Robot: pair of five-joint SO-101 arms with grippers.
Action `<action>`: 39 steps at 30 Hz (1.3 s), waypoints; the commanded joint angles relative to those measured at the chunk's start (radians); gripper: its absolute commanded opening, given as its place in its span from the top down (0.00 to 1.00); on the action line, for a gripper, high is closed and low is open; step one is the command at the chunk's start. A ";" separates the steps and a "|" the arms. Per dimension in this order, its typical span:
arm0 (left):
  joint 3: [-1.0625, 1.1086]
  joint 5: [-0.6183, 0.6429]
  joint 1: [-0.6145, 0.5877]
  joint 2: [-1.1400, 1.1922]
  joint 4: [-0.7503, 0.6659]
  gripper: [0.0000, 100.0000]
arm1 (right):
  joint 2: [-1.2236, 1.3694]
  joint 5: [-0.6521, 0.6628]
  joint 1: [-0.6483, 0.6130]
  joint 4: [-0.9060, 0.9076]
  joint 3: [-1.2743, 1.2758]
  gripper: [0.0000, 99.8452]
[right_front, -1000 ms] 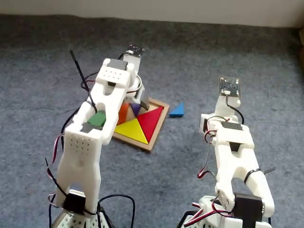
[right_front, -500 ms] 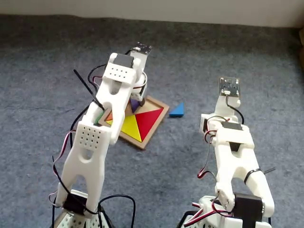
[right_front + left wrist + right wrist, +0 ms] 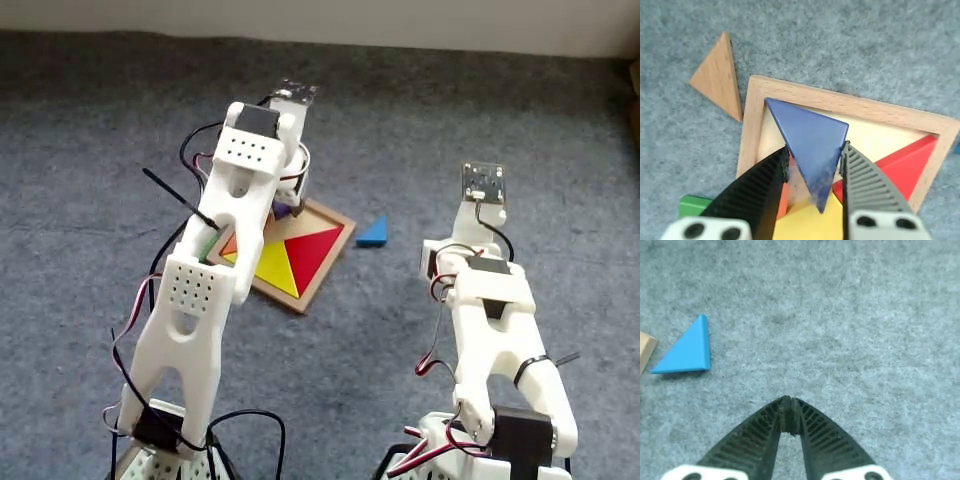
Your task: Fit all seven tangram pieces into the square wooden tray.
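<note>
The left gripper pinches a dark blue triangle over the wooden tray, one tip at the tray's inner corner, above a red piece and a yellow piece. A tan triangle lies just outside the rim. The right gripper, fingers pressed together, hangs over the carpet near a light blue triangle.

Bright, soft, even light; faint diffuse shadows on carpet beside tray and light-blue triangle.
</note>
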 commanded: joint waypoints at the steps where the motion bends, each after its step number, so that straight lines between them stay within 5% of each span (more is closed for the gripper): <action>1: -0.050 0.041 0.010 -0.028 0.009 0.84 | -0.045 -0.003 -0.008 -0.022 -0.010 0.99; 14: -0.050 0.064 -0.033 -0.031 0.014 0.84 | -0.045 -0.003 -0.008 -0.022 -0.010 0.99; 34: 0.104 -0.325 -0.140 -0.223 0.014 0.90 | -0.045 -0.003 -0.008 -0.022 -0.010 0.99; 39: 0.105 -0.377 -0.145 -0.226 0.012 0.78 | -0.045 -0.003 -0.008 -0.022 -0.010 0.99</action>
